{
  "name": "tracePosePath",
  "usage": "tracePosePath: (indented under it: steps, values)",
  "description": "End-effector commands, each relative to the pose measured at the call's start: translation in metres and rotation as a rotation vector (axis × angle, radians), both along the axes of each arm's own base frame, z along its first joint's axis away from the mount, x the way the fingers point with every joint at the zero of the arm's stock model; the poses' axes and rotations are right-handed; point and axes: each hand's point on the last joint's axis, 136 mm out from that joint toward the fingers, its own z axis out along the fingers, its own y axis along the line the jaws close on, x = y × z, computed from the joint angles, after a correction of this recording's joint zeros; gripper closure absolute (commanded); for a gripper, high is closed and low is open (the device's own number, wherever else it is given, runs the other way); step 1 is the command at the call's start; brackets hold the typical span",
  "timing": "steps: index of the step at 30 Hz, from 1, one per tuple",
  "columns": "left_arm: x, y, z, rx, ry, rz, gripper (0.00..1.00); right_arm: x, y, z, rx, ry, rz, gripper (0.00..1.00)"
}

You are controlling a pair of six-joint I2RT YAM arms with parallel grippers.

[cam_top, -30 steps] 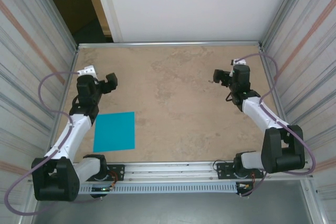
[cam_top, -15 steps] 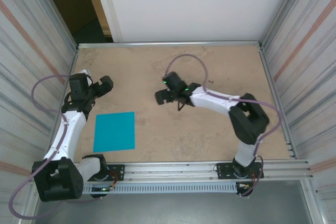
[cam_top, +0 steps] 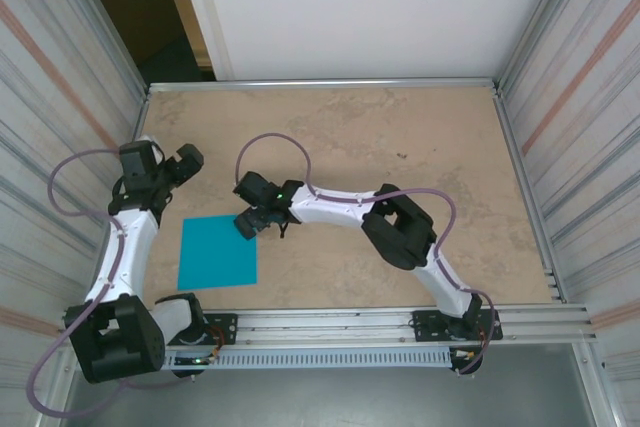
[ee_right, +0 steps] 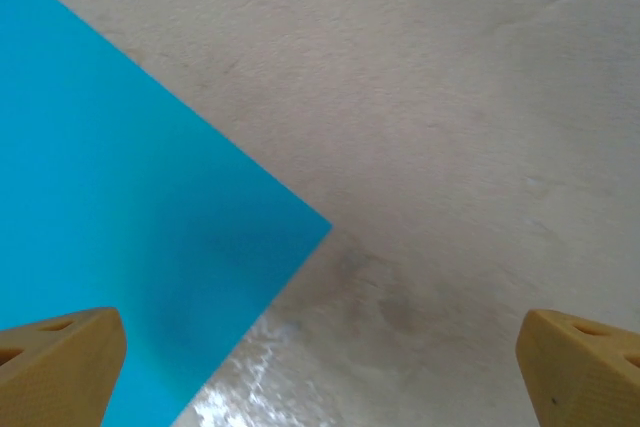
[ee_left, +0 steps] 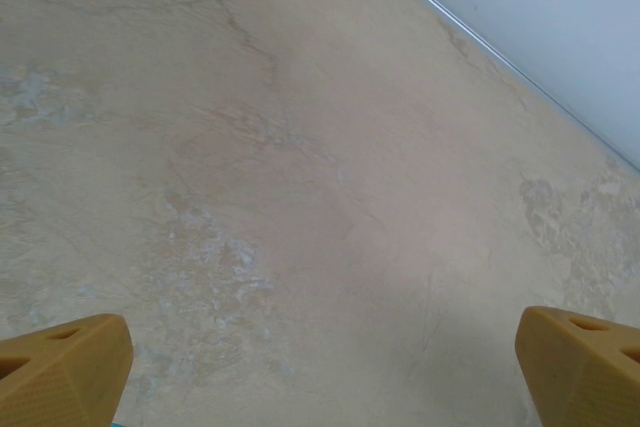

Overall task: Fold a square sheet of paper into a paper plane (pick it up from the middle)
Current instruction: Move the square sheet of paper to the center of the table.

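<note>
Top external view is showing the square sheet of paper (cam_top: 218, 252) lying flat on the worktop (cam_top: 420, 157) by the near left edge. The right arm (cam_top: 330, 209) is holding its jaws wide apart over the sheet's far right corner. The left arm (cam_top: 128, 237) is holding its jaws wide apart beyond the sheet

Matt paper sheet (cam_top: 218, 252), glossy stone-look table (cam_top: 400, 127)

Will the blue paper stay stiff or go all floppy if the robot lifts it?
Probably floppy: the square sheet of paper looks very thin and lies flat. Likely hard to grab, since its edges hug the table. Pushed, it may just slide.
</note>
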Motion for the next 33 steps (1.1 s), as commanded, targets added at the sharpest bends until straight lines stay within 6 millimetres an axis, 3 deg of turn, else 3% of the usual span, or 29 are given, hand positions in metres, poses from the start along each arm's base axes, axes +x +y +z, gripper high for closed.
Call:
tracePosePath:
  steps: [1,7,14,19,25,33]
  values:
    - [-0.003,-0.003,0.007,-0.03,-0.021,-0.002,0.01,-0.001,0.001,-0.01,-0.07,0.013,0.054,0.01]
    - [-0.001,-0.004,0.006,-0.035,-0.018,-0.007,0.01,0.003,0.0,-0.015,-0.107,-0.004,0.058,0.01]
    - [0.0,-0.005,0.005,-0.04,-0.017,-0.011,0.01,0.005,-0.013,-0.03,-0.154,0.015,0.044,0.01]
    - [0.001,-0.006,0.003,-0.046,-0.011,-0.015,0.01,0.018,-0.03,-0.035,-0.194,0.01,-0.002,0.01]
    - [0.003,-0.007,0.001,-0.052,-0.004,-0.021,0.01,0.051,-0.089,-0.045,-0.334,-0.048,-0.072,0.01]
    - [0.008,-0.013,-0.004,-0.083,0.012,-0.054,0.02,0.102,-0.206,-0.043,-0.371,0.02,-0.261,0.01]
